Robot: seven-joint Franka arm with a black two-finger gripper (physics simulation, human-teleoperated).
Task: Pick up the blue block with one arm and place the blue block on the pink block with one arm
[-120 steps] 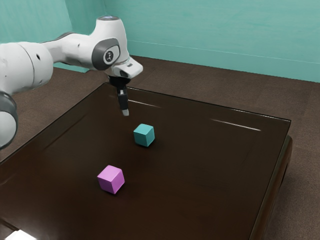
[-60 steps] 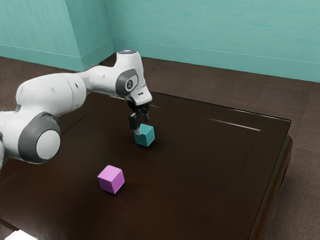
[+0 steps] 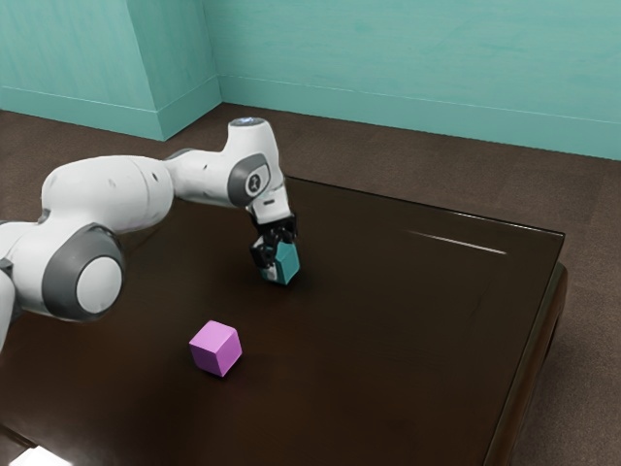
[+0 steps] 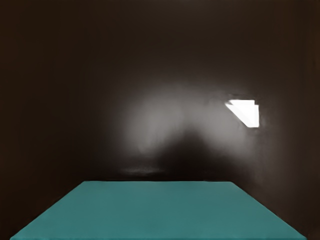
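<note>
Since half a second ago we have dropped lower: our fingers [image 3: 263, 255] now pinch the blue block [image 3: 287, 264] from two sides, low down for a square lift. It rests on the counter [image 3: 417, 320]; the pink block [image 3: 214, 348] sits at its seven o'clock, well apart, top free for stacking.

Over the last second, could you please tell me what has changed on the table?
The gripper travelled from above the table's far side to the blue block and came down over it. I cannot tell whether it has taken hold yet. The blue block is about where it was on the table, and the pink block has not moved.
</note>
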